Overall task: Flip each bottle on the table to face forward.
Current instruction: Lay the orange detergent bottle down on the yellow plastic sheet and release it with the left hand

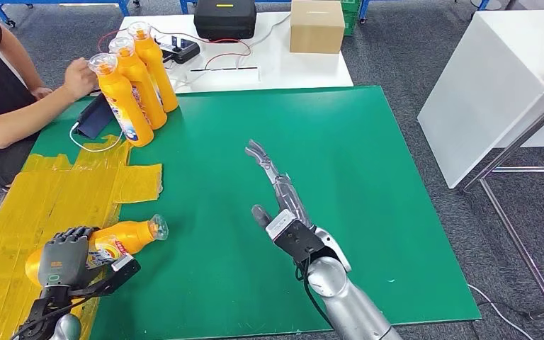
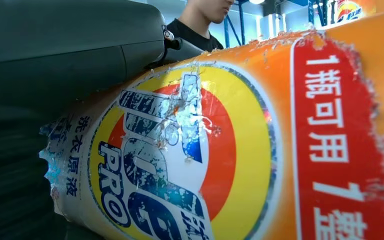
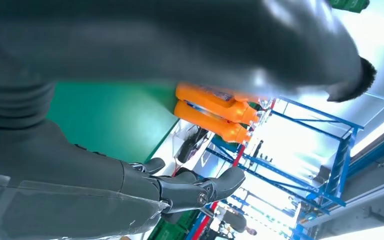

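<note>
The green worktop (image 1: 368,177) is carrying the bottles, with three upright bottles (image 1: 136,85) standing together at its far left corner, a seated person's hand (image 1: 79,76) touching the nearest one. On the yellow taped patch (image 1: 14,234) at the near left, the lying bottle (image 1: 124,239) is pointing its cap toward the middle. The left robot hand (image 1: 64,256) is wrapping its fingers over the bottle's fat end, label up; it should be gripping firmly before rolling, I'd judge. The right robot hand (image 1: 276,191) is hovering flat, fingers apart, holding nothing.
</note>
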### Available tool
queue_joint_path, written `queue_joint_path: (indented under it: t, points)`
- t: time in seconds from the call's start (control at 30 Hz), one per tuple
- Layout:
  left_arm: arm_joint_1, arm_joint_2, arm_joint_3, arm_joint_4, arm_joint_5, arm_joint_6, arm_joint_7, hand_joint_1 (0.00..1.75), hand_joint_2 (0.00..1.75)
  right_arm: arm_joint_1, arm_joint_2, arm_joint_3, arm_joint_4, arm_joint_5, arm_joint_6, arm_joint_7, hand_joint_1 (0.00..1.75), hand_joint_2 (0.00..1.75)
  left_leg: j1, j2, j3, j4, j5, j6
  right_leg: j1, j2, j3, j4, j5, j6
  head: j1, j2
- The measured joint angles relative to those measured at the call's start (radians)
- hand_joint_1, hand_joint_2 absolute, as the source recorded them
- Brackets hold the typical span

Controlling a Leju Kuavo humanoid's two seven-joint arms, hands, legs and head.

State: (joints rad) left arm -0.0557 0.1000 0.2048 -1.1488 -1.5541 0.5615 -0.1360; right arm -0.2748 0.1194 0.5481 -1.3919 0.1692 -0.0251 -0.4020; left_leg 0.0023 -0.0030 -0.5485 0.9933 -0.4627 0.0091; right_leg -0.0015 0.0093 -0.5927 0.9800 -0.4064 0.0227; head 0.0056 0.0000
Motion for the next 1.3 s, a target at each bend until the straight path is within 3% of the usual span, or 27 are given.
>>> queue_joint_path:
  t: [0.13, 0.17, 0.37, 0.5, 0.8, 0.93, 1.03, 1.2, 1.3]
  points:
    - [-0.027, 0.013, -0.017, 0.031, -0.008, -0.029, 0.016, 0.06, 1.75, 0.000, 0.000, -0.001, -0.003, -0.002, 0.004, 0.005, 0.00, 0.00, 0.000, 0.000, 0.002, 0.000, 0.000, 0.000, 0.000, -0.001, 0.002, 0.000, 0.000, 0.000, 0.000, 0.000]
    - [-0.031, 0.015, -0.019, 0.037, -0.008, -0.034, 0.017, 0.00, 1.75, 0.000, 0.000, -0.001, -0.003, -0.002, 0.004, 0.005, 0.00, 0.00, 0.000, -0.001, 0.002, 0.000, 0.000, 0.000, 0.000, -0.001, 0.003, 0.000, 0.000, 0.000, 0.000, 0.000]
    - [-0.041, 0.028, -0.039, 0.058, -0.002, -0.054, 0.024, 0.00, 1.75, 0.000, 0.000, -0.001, -0.005, -0.003, 0.005, 0.007, 0.00, 0.00, 0.000, -0.001, 0.004, 0.000, 0.001, -0.001, 0.000, -0.001, 0.005, 0.000, 0.000, 0.000, 0.000, 0.000]
    - [-0.037, 0.028, -0.048, 0.056, 0.010, -0.018, 0.019, 0.00, 0.00, 0.000, 0.000, -0.001, -0.005, -0.003, 0.007, 0.008, 0.00, 0.00, 0.000, -0.001, 0.005, 0.000, 0.002, -0.002, 0.000, -0.001, 0.005, 0.000, 0.000, 0.000, 0.000, 0.000]
    - [0.017, 0.006, -0.062, -0.034, 0.018, 0.117, -0.014, 0.00, 0.00, 0.001, -0.006, 0.000, -0.005, 0.000, 0.010, 0.010, 0.00, 0.00, 0.000, 0.000, 0.001, 0.000, 0.003, -0.001, 0.000, -0.001, 0.001, 0.000, 0.000, 0.000, 0.000, 0.000]
    - [0.067, -0.061, -0.031, -0.252, 0.055, 0.141, -0.144, 0.00, 0.00, 0.002, -0.013, 0.002, -0.001, 0.012, 0.005, 0.007, 0.00, 0.00, 0.000, -0.001, -0.002, 0.000, 0.002, -0.001, -0.001, -0.001, -0.001, 0.000, 0.000, 0.000, 0.000, 0.000]
    - [0.084, -0.108, -0.004, -0.372, 0.070, 0.143, -0.192, 0.00, 0.00, 0.003, -0.014, 0.003, 0.002, 0.016, 0.002, 0.005, 0.00, 0.00, -0.001, -0.001, -0.002, 0.000, 0.002, -0.001, -0.001, -0.001, -0.001, -0.001, 0.000, 0.000, 0.000, 0.000]
    - [0.098, -0.147, 0.024, -0.471, 0.076, 0.143, -0.224, 0.00, 0.00, 0.007, -0.014, 0.003, 0.002, 0.017, 0.001, 0.005, 0.00, 0.00, 0.000, -0.001, -0.002, 0.000, 0.002, -0.001, 0.000, -0.001, -0.001, -0.001, 0.000, 0.000, 0.000, 0.000]
    - [0.099, -0.181, 0.053, -0.505, 0.112, 0.143, -0.312, 0.00, 0.00, 0.008, -0.014, 0.004, 0.003, 0.018, -0.002, 0.004, 0.00, 0.00, 0.000, -0.001, -0.002, 0.000, 0.002, -0.001, 0.000, -0.001, -0.001, -0.001, 0.000, 0.000, 0.000, 0.000]
